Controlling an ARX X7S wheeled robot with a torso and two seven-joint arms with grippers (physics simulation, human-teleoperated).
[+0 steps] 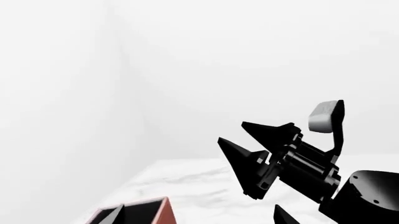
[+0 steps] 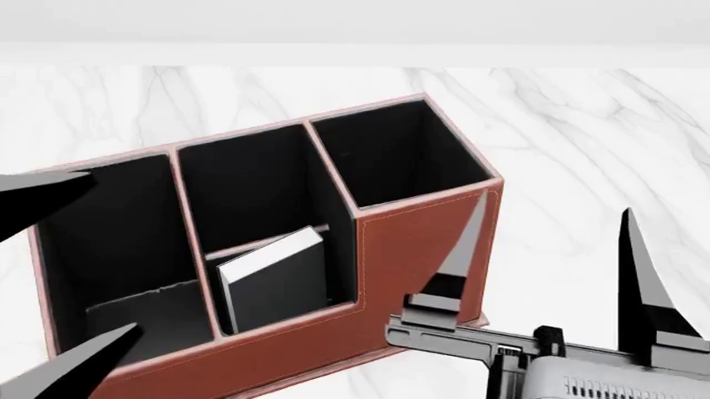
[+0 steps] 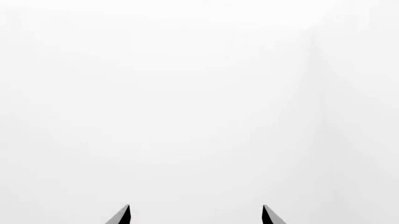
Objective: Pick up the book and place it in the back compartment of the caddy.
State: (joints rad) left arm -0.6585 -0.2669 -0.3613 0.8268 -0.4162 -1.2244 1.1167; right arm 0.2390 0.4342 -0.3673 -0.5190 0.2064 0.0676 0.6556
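Note:
The caddy (image 2: 421, 249) stands on the marble table, its low-cut wall towards me. The black book (image 2: 283, 287) leans tilted inside the front compartment (image 2: 239, 326), white page edge (image 2: 269, 256) up, free of both grippers. My left gripper (image 2: 111, 249) is open and empty, its fingers spread over the caddy's left end cell. My right gripper (image 2: 554, 204) is open and empty, just right of the caddy's right end. In the left wrist view a caddy corner (image 1: 159, 212) shows beside the left gripper (image 1: 199, 207), with the right gripper (image 1: 249, 144) beyond. The right wrist view shows only the right gripper (image 3: 195, 207) against white.
The white marble table (image 2: 554, 108) runs behind and to the right of the caddy, up to a white wall. The deeper middle cell (image 2: 249, 187) and the right end cell (image 2: 394, 154) show black lining and nothing in them.

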